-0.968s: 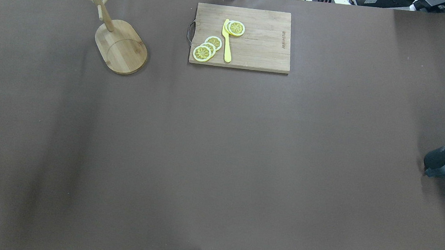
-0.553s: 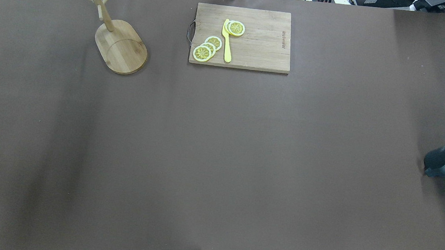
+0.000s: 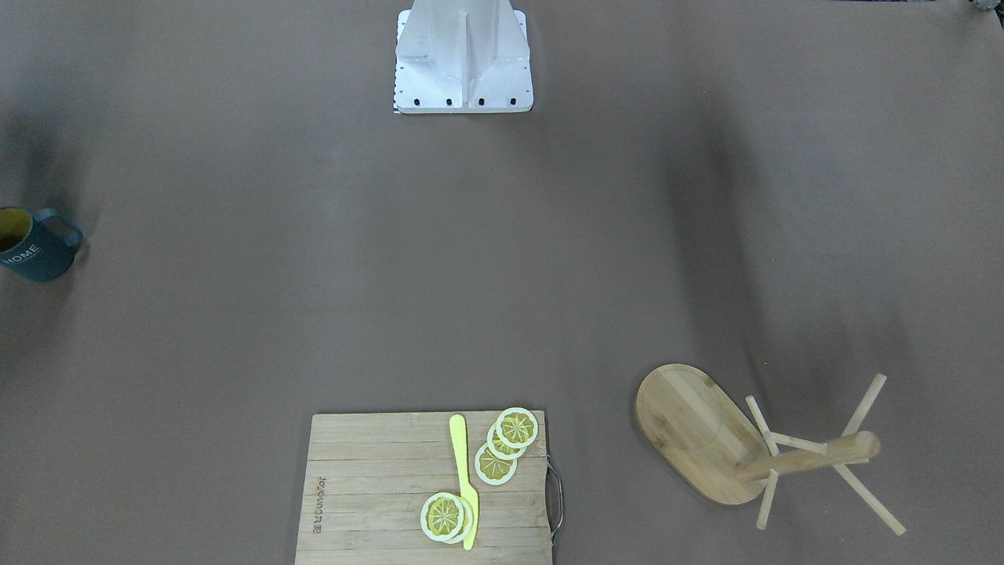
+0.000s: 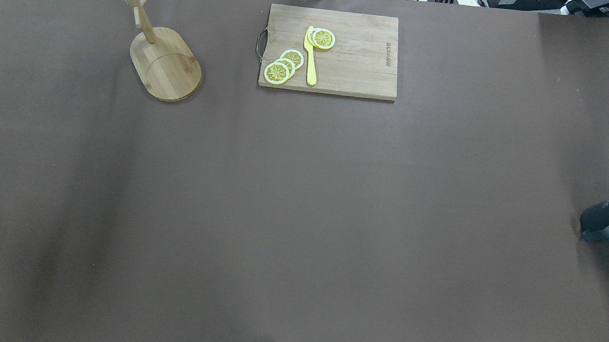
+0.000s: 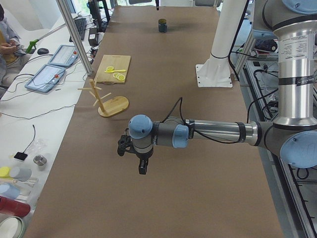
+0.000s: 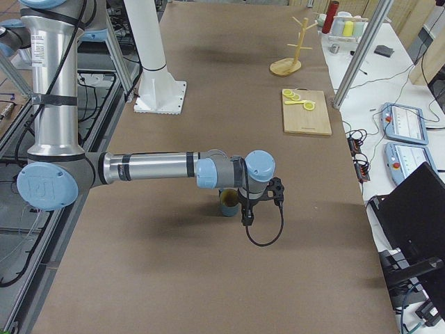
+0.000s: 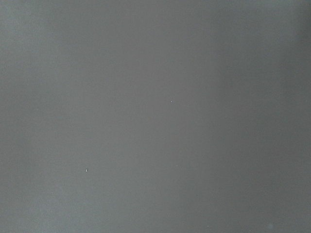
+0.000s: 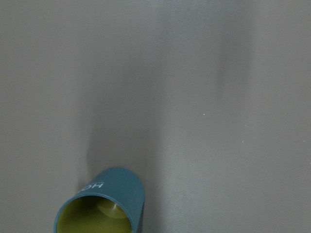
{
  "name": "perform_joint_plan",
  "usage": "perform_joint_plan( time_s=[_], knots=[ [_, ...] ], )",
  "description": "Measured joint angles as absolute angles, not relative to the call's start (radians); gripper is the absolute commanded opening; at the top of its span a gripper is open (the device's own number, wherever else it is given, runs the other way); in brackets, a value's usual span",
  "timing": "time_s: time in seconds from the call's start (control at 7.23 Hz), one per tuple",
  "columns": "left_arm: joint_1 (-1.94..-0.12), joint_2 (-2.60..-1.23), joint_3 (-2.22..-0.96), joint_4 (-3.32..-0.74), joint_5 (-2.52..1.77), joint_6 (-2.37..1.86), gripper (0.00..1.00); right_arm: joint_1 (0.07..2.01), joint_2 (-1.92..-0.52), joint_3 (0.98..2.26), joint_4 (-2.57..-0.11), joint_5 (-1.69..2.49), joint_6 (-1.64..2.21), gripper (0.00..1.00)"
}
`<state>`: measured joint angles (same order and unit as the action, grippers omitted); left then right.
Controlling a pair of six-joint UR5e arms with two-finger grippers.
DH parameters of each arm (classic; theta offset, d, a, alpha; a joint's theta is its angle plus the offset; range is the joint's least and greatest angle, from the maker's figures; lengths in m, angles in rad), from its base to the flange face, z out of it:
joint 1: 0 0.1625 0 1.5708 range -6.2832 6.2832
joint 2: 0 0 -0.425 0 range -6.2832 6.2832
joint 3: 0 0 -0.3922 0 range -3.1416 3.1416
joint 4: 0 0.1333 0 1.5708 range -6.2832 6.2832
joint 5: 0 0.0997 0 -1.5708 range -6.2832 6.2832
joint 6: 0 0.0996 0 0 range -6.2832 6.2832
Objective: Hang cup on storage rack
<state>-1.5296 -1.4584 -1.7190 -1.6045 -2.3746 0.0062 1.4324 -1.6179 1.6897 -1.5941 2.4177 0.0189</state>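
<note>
I read "HOME" in white on the side of the teal cup; from the right wrist camera only the letters "HO" show, upside down, above its yellow inside. The cutting board has a small mark burnt in along one short edge, too small for me to read. On the board lie lemon slices and a yellow knife; its metal handle is on the short edge facing the storage rack, which stands near the board on the robot's left. The cup stands upright on the brown bench, well apart from the board toward the robot's right and nearer the robot. From the right end camera the right pincer hangs just beside the cup and the wrist hides part of it. The left pincer points down over bare bench beyond the rack from the board. For both pincers I cannot tell whether the jaws are apart or together
</note>
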Motion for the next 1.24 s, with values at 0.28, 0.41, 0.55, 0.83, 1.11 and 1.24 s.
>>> perform_joint_plan(
  time_s=[0.28, 0.41, 0.55, 0.83, 1.11, 1.24],
  knots=[
    [-1.529, -1.459, -1.717, -1.605, -2.374, 0.007, 0.98, 1.366, -1.618, 1.68, -1.545, 2.418, 0.041, 0.94],
    [-1.529, -1.46, -1.715, -1.605, -2.374, 0.007, 0.98, 1.338, -1.619, 1.661, -1.503, 2.416, 0.051, 0.93],
    [-1.529, -1.461, -1.716, -1.605, -2.374, 0.006, 0.98, 1.316, -1.623, 1.639, -1.465, 2.413, 0.056, 0.92],
    [-1.529, -1.462, -1.717, -1.605, -2.374, 0.006, 0.98, 1.283, -1.632, 1.618, -1.432, 2.413, 0.059, 0.81],
    [-1.53, -1.462, -1.719, -1.605, -2.375, 0.005, 0.98, 1.262, -1.635, 1.612, -1.428, 2.413, 0.061, 0.42],
    [-1.53, -1.462, -1.719, -1.605, -2.375, 0.006, 0.98, 1.254, -1.636, 1.61, -1.428, 2.414, 0.061, 0.23]
  ],
)
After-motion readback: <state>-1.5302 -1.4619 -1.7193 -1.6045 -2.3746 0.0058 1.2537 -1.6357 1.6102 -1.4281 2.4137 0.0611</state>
